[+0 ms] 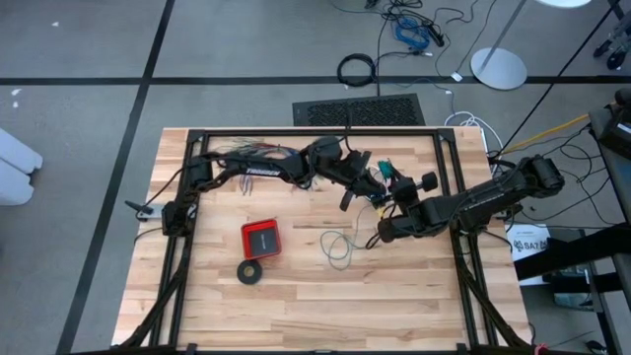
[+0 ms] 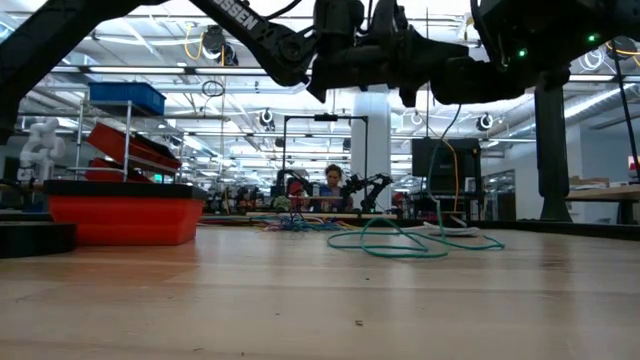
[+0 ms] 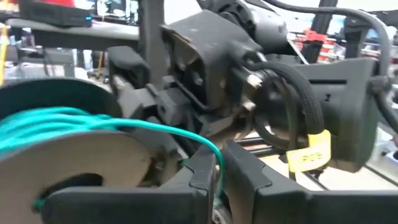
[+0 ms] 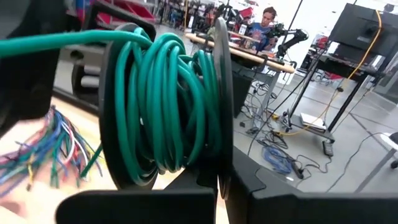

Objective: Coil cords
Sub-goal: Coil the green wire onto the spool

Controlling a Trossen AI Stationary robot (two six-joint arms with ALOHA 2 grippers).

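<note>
A teal-green cord is partly wound on a black-flanged spool (image 4: 168,106), which hangs above the table's middle right (image 1: 396,179). The rest of the cord lies in loose loops on the wood (image 1: 338,247) (image 2: 400,243). My right gripper (image 4: 222,177) is shut on the spool. My left gripper (image 3: 219,171) reaches in from the table's left (image 1: 371,185), level, right beside the spool, and is closed on the cord strand coming off it. My left gripper has the single teal strand (image 3: 214,152) between its two fingertips, where it leaves the spool's winding (image 3: 50,127). The strand runs across the fingers and drops behind them. My right gripper pinches the rim of one black flange (image 4: 222,155) edge-on between its two fingers. The spool is lifted clear of the table, with its flanges upright.
A fanned bundle of many-coloured wires (image 1: 258,152) (image 4: 43,149) lies at the table's far left. A red box (image 1: 261,238) and a black tape ring (image 1: 249,271) sit near the table's middle left. The black frame rails (image 1: 296,131) border the table.
</note>
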